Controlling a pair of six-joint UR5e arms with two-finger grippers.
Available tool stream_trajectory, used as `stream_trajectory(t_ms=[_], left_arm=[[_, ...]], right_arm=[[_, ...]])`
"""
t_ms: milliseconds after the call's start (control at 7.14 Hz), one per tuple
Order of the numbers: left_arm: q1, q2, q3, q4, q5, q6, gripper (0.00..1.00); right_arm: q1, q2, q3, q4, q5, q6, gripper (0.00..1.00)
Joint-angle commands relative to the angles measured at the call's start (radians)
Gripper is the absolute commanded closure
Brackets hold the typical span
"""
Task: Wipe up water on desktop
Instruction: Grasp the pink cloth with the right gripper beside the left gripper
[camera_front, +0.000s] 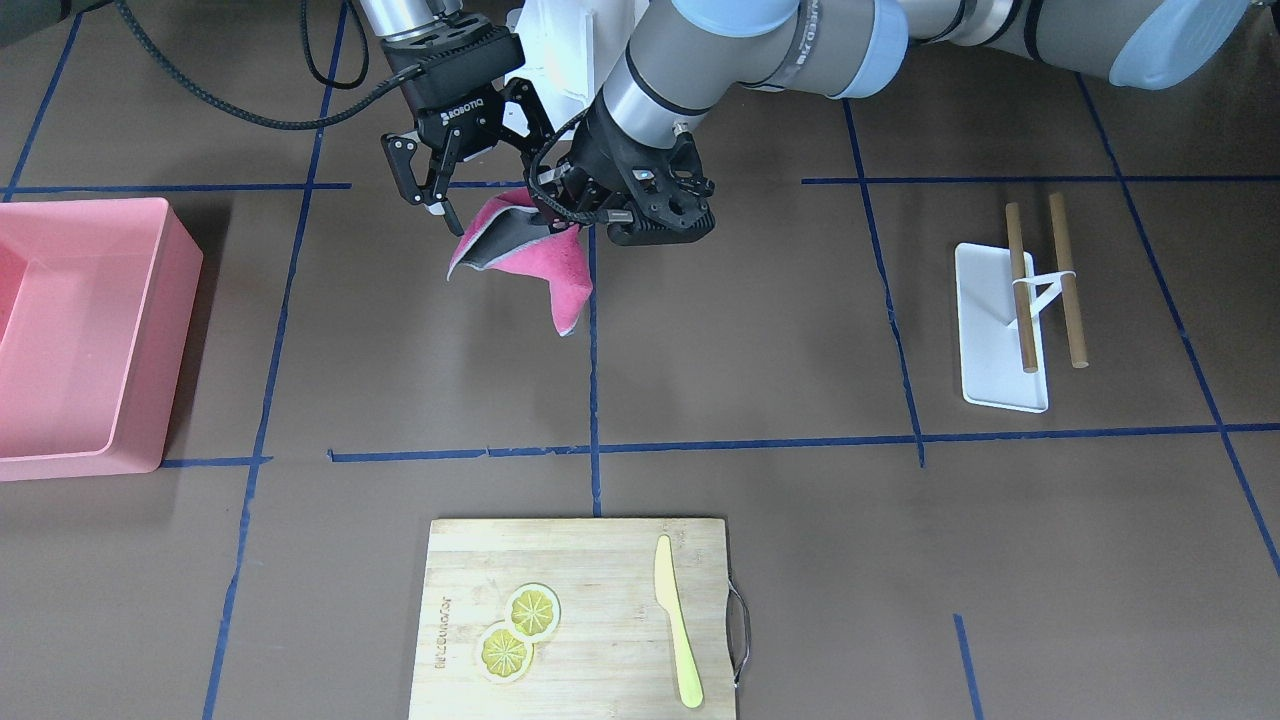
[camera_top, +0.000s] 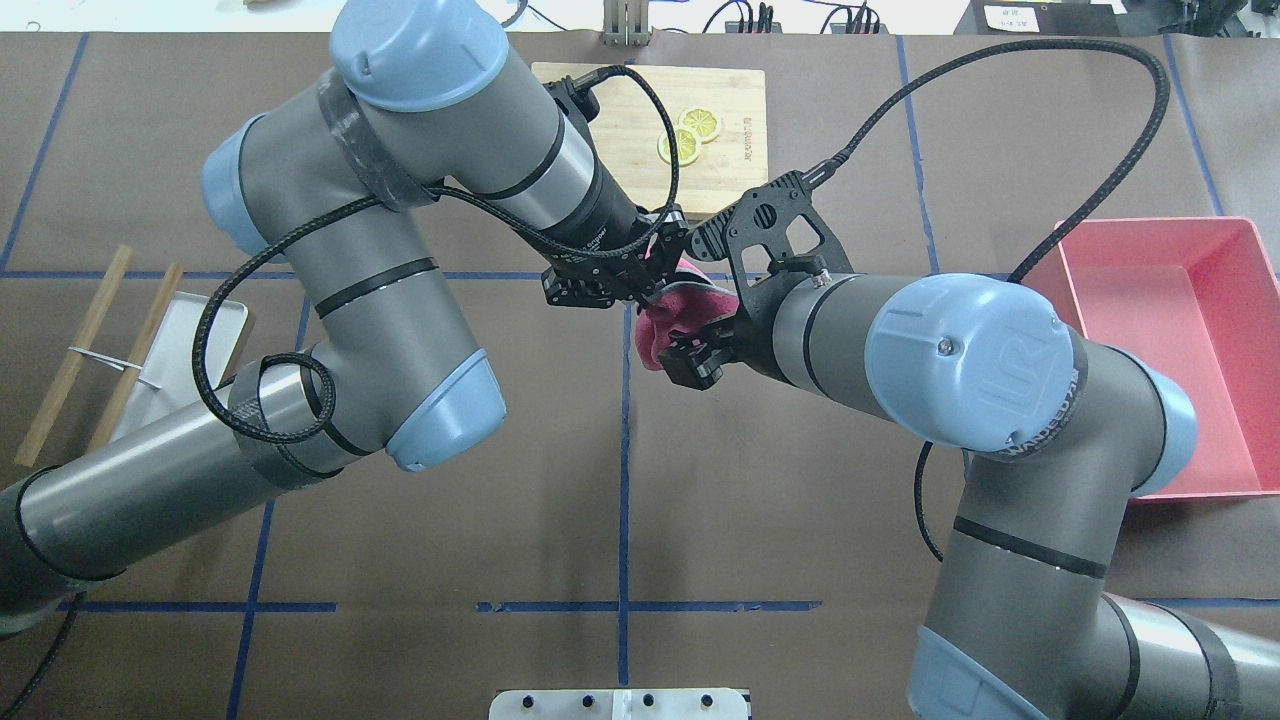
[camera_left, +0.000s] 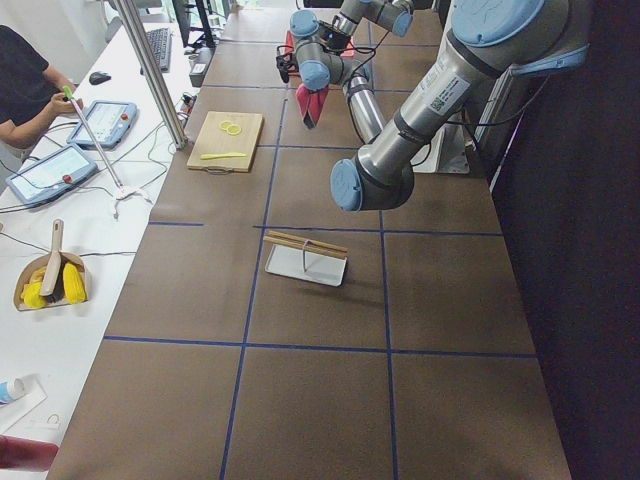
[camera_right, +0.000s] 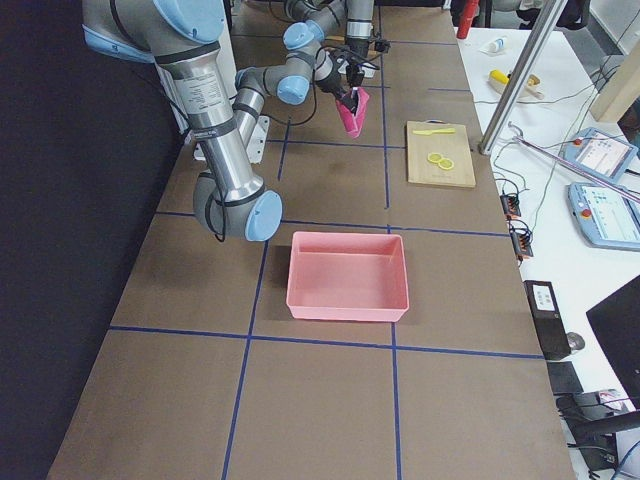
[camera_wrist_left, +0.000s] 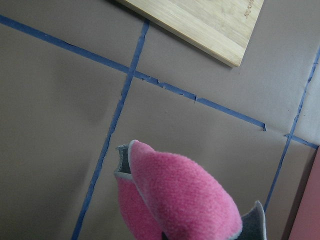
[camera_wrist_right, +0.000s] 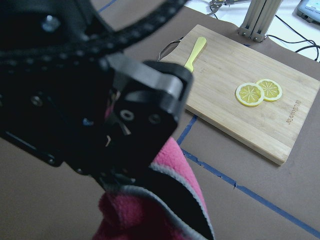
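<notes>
Aloft, fleecy pink grey-edged cloth (camera_front: 565, 272) over matte brown desktop (camera_front: 760, 340).

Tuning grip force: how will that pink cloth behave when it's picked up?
Likely floppy: the pink cloth droops in folds below the left gripper. Probably light, since it hangs from one pinch. The fleecy surface suggests it won't slip easily.
</notes>
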Motion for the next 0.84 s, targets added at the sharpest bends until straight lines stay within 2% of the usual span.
stream_trajectory(t_ms=[0, 280, 420, 561, 701], left_arm=[[0.013, -0.001, -0.008, -0.001, -0.001, 0.0, 1.0], [0.023, -0.003, -0.012, -0.001, -0.001, -0.003, 1.0], [0.023, -0.009, -0.012, -0.001, -0.001, -0.003, 1.0], [0.023, -0.009, -0.014, -0.001, -0.003, -0.003, 1.0], [0.025, -0.01, -0.017, -0.001, -0.003, -0.003, 1.0]], right_arm=[[-0.029, -0.005, 0.0, -0.001, -0.042, -0.01, 0.01], [-0.039, -0.011, 0.0, 0.0, -0.059, -0.01, 0.02], [-0.042, -0.011, 0.0, 0.0, -0.059, -0.008, 0.06], [-0.046, -0.011, 0.002, 0.0, -0.06, -0.008, 0.2], [-0.055, -0.011, 0.002, 0.002, -0.069, -0.007, 0.24]])
